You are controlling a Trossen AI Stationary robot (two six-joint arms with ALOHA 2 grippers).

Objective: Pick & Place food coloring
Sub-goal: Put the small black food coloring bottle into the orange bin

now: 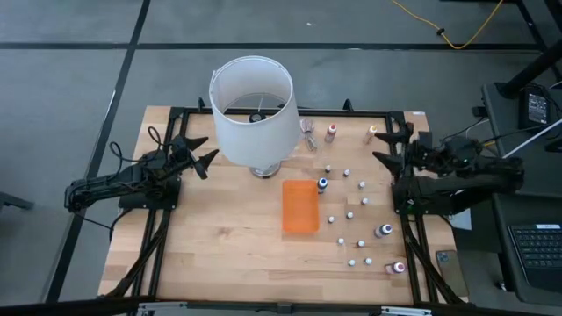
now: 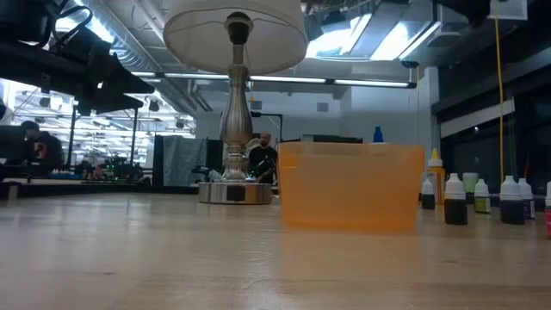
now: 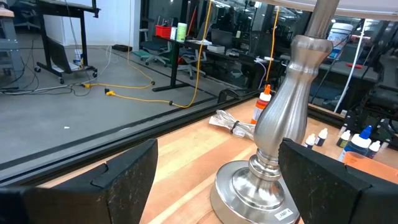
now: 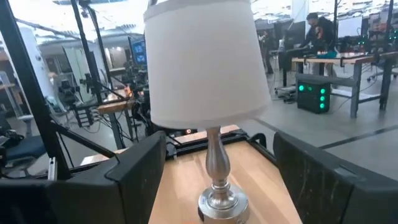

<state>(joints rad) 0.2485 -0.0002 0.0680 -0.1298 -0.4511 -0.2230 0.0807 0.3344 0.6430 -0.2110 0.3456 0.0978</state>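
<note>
The food coloring is several tiny bottles standing upright on the wooden table's right half (image 1: 360,204), most white-capped, with a blue one (image 1: 322,184), a purple one (image 1: 385,231) and a pink-red one (image 1: 399,267). In the low view some of them stand at the right (image 2: 455,201). An orange-capped bottle (image 3: 263,104) stands near the far edge. My left gripper (image 1: 204,151) is open at the table's left side, level, facing the lamp. My right gripper (image 1: 384,147) is open at the right side, raised and facing the lamp, with nothing between its fingers (image 4: 219,149).
A lamp with a big white shade (image 1: 252,110) and a metal base (image 3: 255,186) stands at the far middle. A deep orange bin (image 1: 299,206) lies just left of the bottles. A bundled cord (image 1: 309,133) lies near the far edge. Black frame rails (image 1: 167,219) border the table.
</note>
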